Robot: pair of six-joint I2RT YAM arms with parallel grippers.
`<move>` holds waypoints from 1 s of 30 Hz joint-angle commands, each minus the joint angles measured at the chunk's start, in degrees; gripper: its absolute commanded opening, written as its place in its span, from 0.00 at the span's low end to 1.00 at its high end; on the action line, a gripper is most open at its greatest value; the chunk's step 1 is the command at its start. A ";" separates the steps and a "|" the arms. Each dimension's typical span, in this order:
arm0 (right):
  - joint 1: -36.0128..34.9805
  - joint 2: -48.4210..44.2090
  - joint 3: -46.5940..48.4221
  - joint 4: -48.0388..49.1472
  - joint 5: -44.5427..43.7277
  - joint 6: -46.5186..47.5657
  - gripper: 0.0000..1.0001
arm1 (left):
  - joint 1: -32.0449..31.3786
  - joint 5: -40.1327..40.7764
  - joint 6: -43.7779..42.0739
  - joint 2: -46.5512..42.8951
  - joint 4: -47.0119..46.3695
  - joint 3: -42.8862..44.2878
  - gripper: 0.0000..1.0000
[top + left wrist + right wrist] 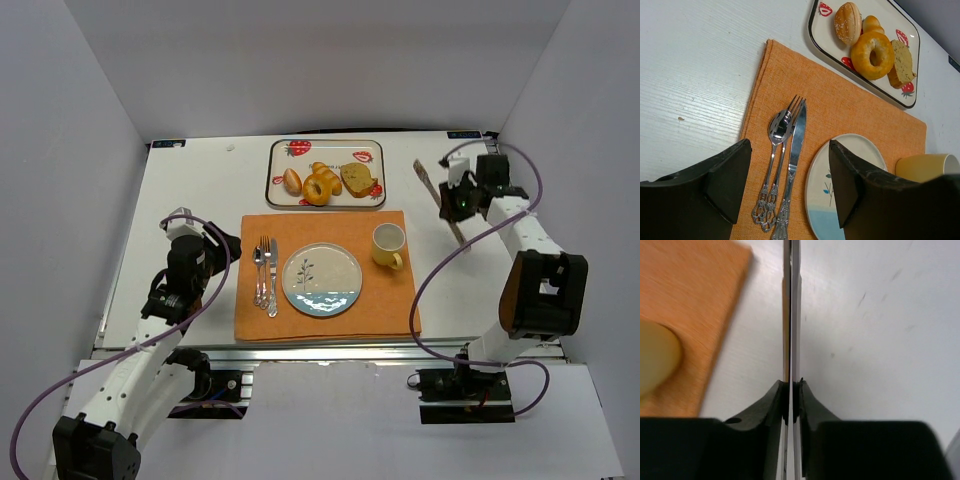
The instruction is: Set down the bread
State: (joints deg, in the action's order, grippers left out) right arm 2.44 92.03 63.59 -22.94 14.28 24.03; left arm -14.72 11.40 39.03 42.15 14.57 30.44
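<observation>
Right gripper (pixel 791 390), near the far right corner of the table, is clamped on a pair of tongs (pixel 791 315). The two blades are squeezed flat together and nothing shows between them. The overhead view shows the tongs (pixel 428 178) held above the table to the right of the tray, well apart from the bread.

The tray (pixel 326 143) sits at the middle of the far edge and carries a roll (pixel 292 181), a bagel (pixel 320 188) and a slice (pixel 358 180). The plate (pixel 322 280), the likely target, rests on the orange placemat (pixel 390 310) toward the near edge, between the cutlery (pixel 265 272) and the cup (pixel 388 245).

Left gripper (pixel 790 170) hangs with its jaws apart over the placemat's left side, holding nothing.

To do the step well, the grip should probably be eased so the blades spring apart. The tongs can then be carried left along the far edge and brought down astride one piece, without nudging its neighbours.

No brand or lettering is legible. The tray bears only strawberry prints and the plate a plant motif.
</observation>
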 commanded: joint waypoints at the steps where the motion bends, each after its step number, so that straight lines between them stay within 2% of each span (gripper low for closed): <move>1: -2.08 -3.18 12.68 -5.61 9.88 3.56 0.26 | 0.31 0.38 -0.09 -0.05 -1.21 0.59 0.73; 5: -7.87 -0.54 20.33 -9.49 10.94 2.17 0.32 | 0.31 0.12 0.09 0.30 -1.65 0.50 0.73; 12: -15.78 4.90 27.53 -10.28 11.38 -0.65 0.34 | 0.22 -0.32 1.05 -0.75 -2.00 -0.46 0.73; 21: -19.74 13.78 36.94 -11.34 10.94 -2.23 0.38 | 0.31 0.29 2.72 -1.72 -2.00 -0.64 0.73; 30: -22.74 17.83 39.77 -10.11 8.48 -2.50 0.38 | 0.31 0.38 3.07 -1.63 -1.74 -0.64 0.73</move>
State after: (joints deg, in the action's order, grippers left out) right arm -19.35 109.19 100.51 -34.52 23.53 22.55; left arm -14.72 11.40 41.67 41.25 13.39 30.35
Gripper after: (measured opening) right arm 0.384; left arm 0.728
